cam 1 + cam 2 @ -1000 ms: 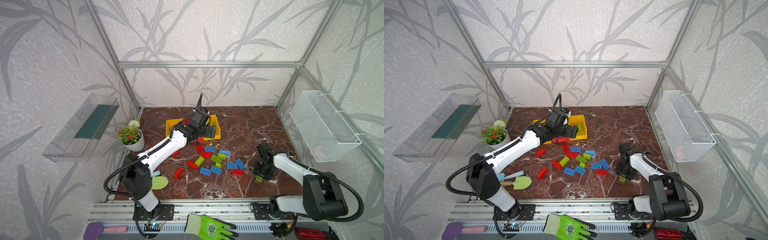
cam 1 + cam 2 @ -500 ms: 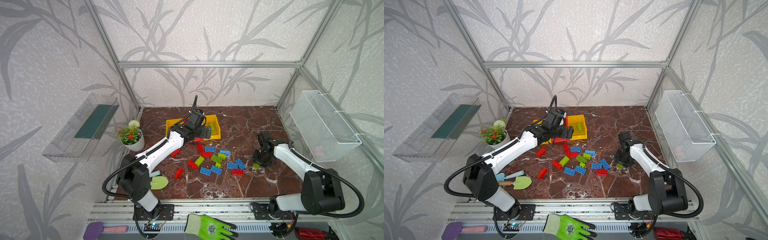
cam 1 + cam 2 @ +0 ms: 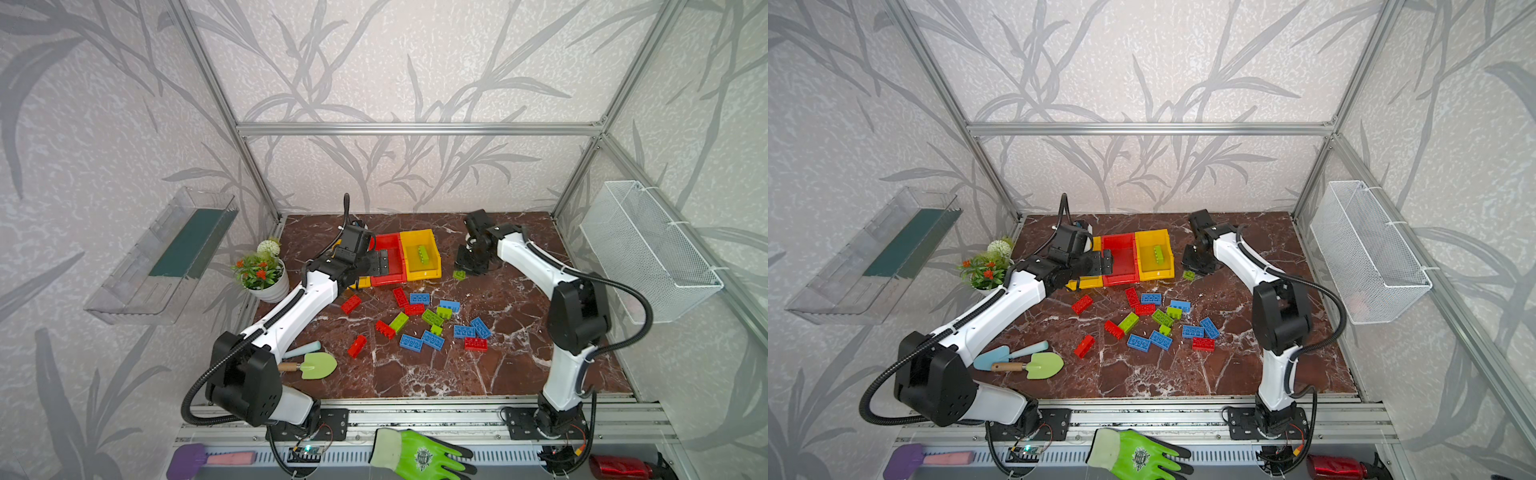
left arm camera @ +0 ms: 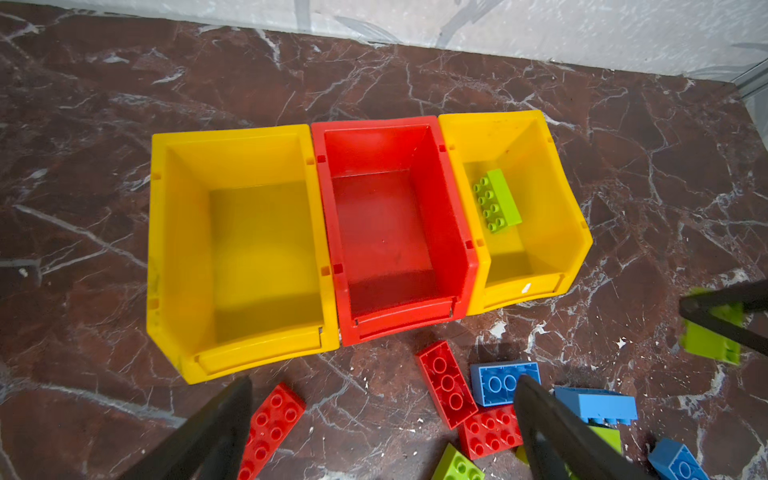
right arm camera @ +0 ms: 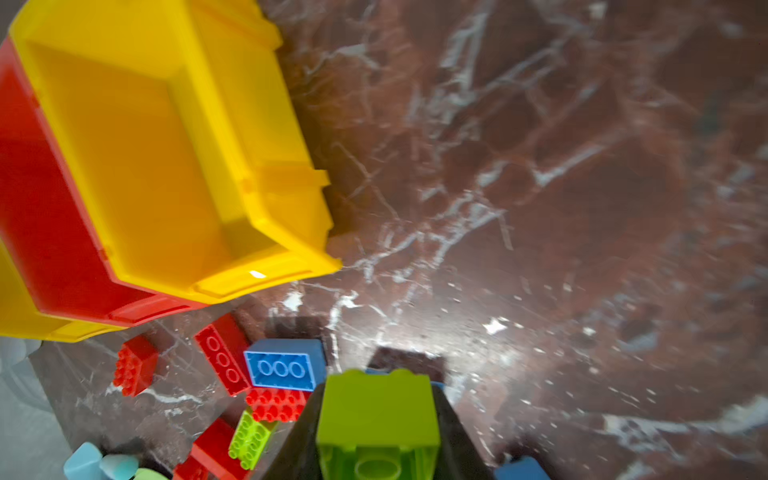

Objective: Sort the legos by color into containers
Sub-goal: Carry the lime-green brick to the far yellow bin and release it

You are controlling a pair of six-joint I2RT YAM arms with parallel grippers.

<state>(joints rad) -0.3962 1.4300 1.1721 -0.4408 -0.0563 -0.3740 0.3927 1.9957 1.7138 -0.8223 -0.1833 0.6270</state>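
Note:
Three containers stand in a row: a yellow bin (image 4: 249, 249), a red bin (image 4: 382, 232) and a second yellow bin (image 4: 536, 232) with one lime green lego (image 4: 496, 199) lying in it. My right gripper (image 5: 376, 415) is shut on a small lime green lego (image 5: 376, 411), (image 3: 459, 274), low over the floor just right of that bin (image 3: 428, 272). My left gripper (image 4: 384, 382), (image 3: 380, 262) hangs open and empty over the front of the red bin and the other yellow bin. Several red, blue and green legos (image 3: 432, 318) lie loose in front of the containers.
A potted plant (image 3: 262, 270) stands at the left edge, with two toy shovels (image 3: 318, 365) nearer the front. A clear tray (image 3: 166, 253) hangs on the left wall and a white wire basket (image 3: 648, 249) on the right wall. A green glove (image 3: 419, 457) lies on the front rail.
My right gripper closed on the small green lego at the front right and carried it back to beside the right yellow bin. My left gripper drew back to the left, uncovering the bins.

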